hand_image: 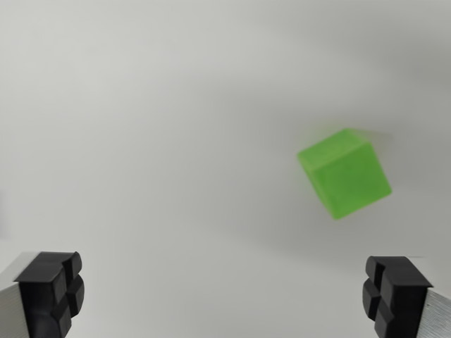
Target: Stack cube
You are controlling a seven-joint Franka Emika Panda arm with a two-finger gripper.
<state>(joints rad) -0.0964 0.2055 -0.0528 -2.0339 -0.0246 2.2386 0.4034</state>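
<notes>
Pincer [225,296]: two black fingertip pads on pale grey finger bodies, seen at the bottom corners of the wrist view. Left-hand pad [53,292] sits at the wrist view's lower left, the other pad [394,296] at its lower right. Jaws spread wide, nearly the full width of the frame between them. Nothing lies between the pads; they pinch nothing. Each pad shows a blocky, grooved face split into raised sections.

Green cube [344,172]: single item, bright translucent-looking green, edges slightly soft from blur. Located in the wrist view's right half, a little above mid-height, above and well apart from the right-hand pad. It lies outside the gap's centre line, offset toward the wrist view's right. Appears rotated relative to the frame, one corner pointing down toward the lower edge; two faces are distinguishable, a lighter upper face and a somewhat darker front face. Rests on the bench with a faint shadow around it. Not in contact with either pad.

Bench [155,141]: plain, pale grey-white surface filling the whole background. No markings, seams or edges can be made out. Shading is slightly darker toward the top of the view and around the cube.

Second cube for stacking: none visible in this view.
</notes>
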